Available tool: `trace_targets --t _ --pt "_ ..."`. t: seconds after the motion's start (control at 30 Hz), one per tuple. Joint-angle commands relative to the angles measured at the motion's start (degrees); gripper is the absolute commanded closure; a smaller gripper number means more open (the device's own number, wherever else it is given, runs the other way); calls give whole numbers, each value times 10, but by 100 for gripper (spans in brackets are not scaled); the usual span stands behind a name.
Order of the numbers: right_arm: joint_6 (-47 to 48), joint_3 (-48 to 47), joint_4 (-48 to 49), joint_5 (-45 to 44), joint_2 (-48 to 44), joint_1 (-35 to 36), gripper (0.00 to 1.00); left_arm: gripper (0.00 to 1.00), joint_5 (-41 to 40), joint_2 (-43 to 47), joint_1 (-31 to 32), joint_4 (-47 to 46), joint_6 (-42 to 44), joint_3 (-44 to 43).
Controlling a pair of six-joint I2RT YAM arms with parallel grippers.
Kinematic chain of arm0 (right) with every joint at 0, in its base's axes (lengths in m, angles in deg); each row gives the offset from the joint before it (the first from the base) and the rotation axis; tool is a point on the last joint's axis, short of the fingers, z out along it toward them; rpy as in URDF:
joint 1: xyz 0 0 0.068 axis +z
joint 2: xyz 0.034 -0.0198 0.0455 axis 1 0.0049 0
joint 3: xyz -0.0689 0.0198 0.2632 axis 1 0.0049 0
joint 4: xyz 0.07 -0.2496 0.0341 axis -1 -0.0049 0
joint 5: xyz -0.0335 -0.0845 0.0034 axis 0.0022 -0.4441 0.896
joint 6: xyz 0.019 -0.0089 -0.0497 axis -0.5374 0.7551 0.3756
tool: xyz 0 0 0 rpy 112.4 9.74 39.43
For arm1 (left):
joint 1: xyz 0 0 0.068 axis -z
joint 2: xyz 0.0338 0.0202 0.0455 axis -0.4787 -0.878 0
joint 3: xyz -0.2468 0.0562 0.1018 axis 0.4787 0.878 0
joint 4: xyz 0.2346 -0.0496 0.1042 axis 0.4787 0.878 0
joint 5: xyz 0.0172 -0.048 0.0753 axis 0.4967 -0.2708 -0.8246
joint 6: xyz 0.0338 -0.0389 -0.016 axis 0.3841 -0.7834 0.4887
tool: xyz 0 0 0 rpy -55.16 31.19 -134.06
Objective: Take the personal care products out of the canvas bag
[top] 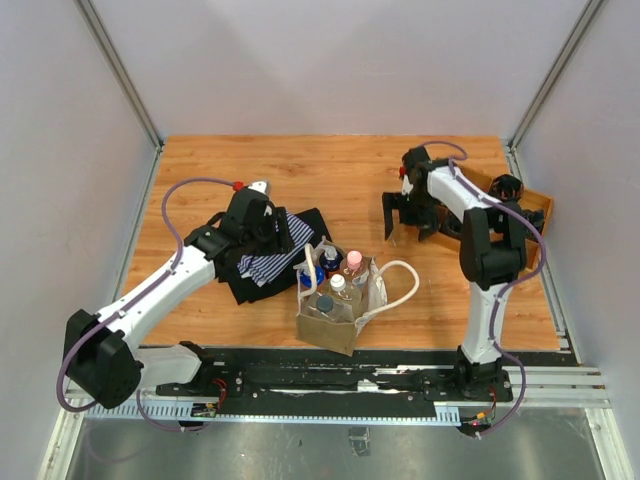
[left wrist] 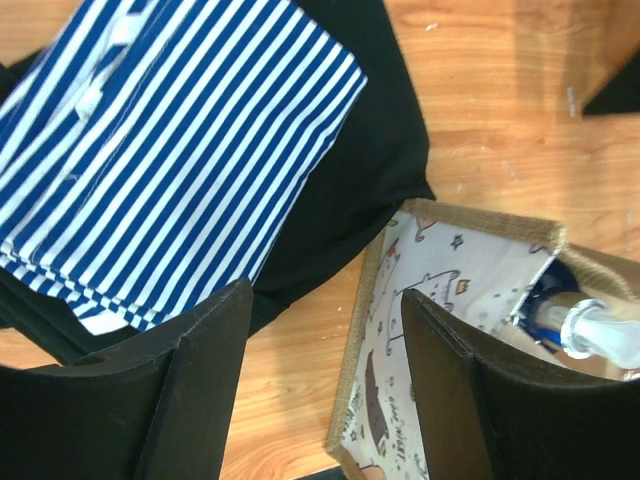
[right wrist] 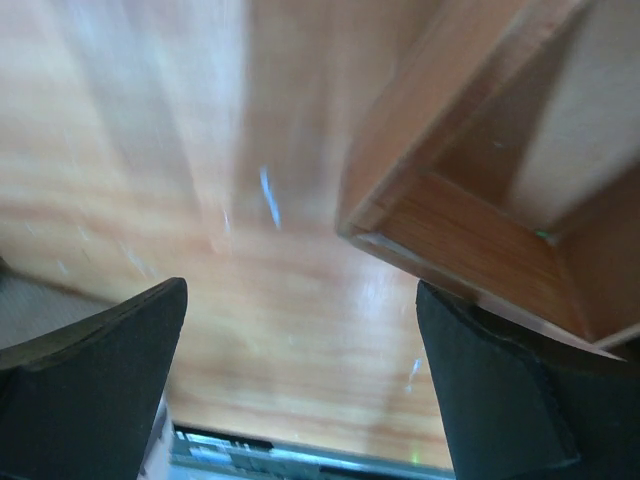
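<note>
The tan canvas bag [top: 337, 315] stands near the table's front middle, one white handle [top: 403, 283] looped to the right. Inside it stand several bottles: a clear one with a pink cap [top: 354, 259], a clear one with a white cap [top: 338, 283], and blue-capped ones [top: 331, 259]. My left gripper [top: 285, 240] is partly open over the folded clothing, just left of the bag. In the left wrist view my partly open fingers [left wrist: 215, 350] straddle the bag's left rim [left wrist: 372, 300], and a blue bottle with a clear cap [left wrist: 600, 335] shows inside. My right gripper [top: 410, 215] is open and empty above bare table.
Folded black and blue-striped clothing [top: 268, 256] lies left of the bag, and fills the upper left of the left wrist view [left wrist: 180, 150]. A wooden compartment tray [top: 535, 210] sits at the right edge behind my right arm; its corner shows in the right wrist view [right wrist: 470, 200].
</note>
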Motion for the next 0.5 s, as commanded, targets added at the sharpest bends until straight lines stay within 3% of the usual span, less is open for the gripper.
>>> trace_targets --t 0.0,0.13,0.33,0.4,0.47 --pt "3 -200 -4 -98 109 -37 2 33 8 18 -2 7 7 -45" --pt "0 -378 -37 -130 207 -56 2 33 6 29 -2 10 6 -48" --pt "-17 -556 -45 -184 317 -87 2 33 -1 40 -2 20 6 -41" --pt "-15 -587 -44 -196 333 -99 2 33 -7 43 -2 25 7 -43" --pt "4 -559 -7 -206 308 -99 1 33 -18 45 -2 29 10 -44"
